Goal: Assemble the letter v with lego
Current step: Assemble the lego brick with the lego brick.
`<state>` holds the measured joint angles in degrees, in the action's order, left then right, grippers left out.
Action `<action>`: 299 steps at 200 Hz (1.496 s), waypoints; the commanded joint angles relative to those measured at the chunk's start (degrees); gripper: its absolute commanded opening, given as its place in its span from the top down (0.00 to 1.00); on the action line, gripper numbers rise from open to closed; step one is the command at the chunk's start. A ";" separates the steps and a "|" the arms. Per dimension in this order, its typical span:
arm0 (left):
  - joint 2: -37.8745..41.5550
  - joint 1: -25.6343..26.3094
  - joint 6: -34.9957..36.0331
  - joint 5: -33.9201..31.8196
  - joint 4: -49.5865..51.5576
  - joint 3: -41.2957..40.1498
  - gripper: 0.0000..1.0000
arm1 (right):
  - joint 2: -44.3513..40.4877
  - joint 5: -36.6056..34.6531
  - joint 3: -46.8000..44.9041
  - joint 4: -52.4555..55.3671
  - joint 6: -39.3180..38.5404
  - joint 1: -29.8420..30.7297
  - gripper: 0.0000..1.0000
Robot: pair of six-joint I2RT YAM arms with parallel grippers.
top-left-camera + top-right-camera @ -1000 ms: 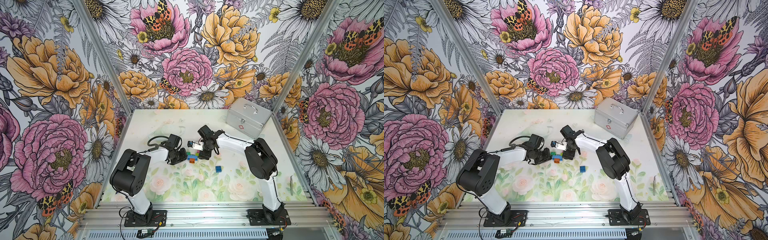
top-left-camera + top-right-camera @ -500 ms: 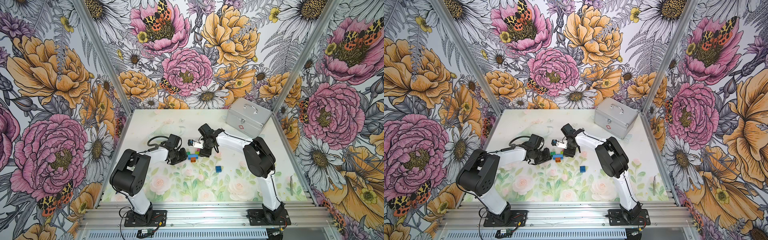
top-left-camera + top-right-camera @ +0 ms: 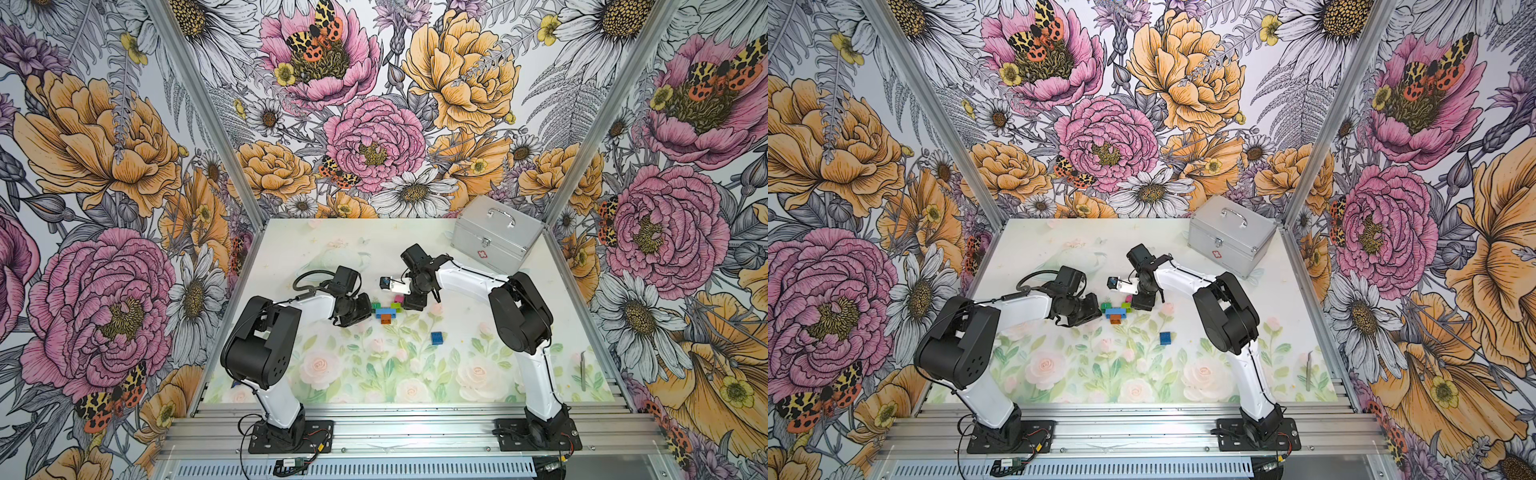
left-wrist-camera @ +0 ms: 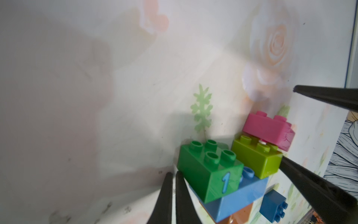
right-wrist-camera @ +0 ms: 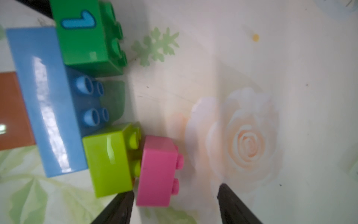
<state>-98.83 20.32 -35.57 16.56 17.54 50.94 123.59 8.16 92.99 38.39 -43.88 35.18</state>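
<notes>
Pink brick (image 5: 157, 170) askew on lime brick (image 5: 108, 159) (right tool (image 5: 174, 191) astride).

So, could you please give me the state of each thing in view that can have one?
left gripper, shut, empty, next to the green brick.
right gripper, open, one finger either side of the pink brick.
pink brick, on the lime brick, gap showing, not fully seated.
green brick, pressed onto the light blue brick.
dark blue brick, loose on the table, unattached.
silver case, closed.
</notes>
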 commanded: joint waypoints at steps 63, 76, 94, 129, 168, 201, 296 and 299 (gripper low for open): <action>-1.30 -1.42 1.74 -0.70 0.74 -0.11 0.91 | 0.28 -0.67 2.09 0.02 0.20 -0.41 0.28; -0.81 -1.94 1.82 -0.47 0.74 -0.54 0.91 | -0.82 0.54 0.73 -0.11 0.41 -0.14 0.28; 0.47 -2.54 1.84 -0.12 0.76 -1.14 0.90 | -1.18 -0.10 -0.26 -0.07 1.15 0.37 0.25; 2.91 -2.84 1.82 0.59 0.74 -1.74 0.89 | -0.37 -0.61 -0.16 -0.16 3.11 0.85 0.22; 3.70 -2.98 1.81 0.63 0.79 -2.31 0.88 | 1.57 -1.58 2.52 -0.16 5.85 1.53 0.21; 3.93 -3.18 1.84 0.54 0.75 -2.59 0.88 | 1.83 -1.18 2.77 -0.18 6.11 2.59 0.21; 3.33 -3.36 1.83 0.98 0.70 -2.46 0.88 | 0.88 4.10 1.41 0.10 2.44 3.78 0.33; 3.28 -3.36 1.82 0.99 0.71 -2.43 0.88 | 0.87 4.06 1.27 0.17 2.32 3.80 0.33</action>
<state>-96.71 17.43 -34.98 16.84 18.15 48.95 125.19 9.43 95.04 38.41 -39.70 38.46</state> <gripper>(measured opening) 0.122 0.675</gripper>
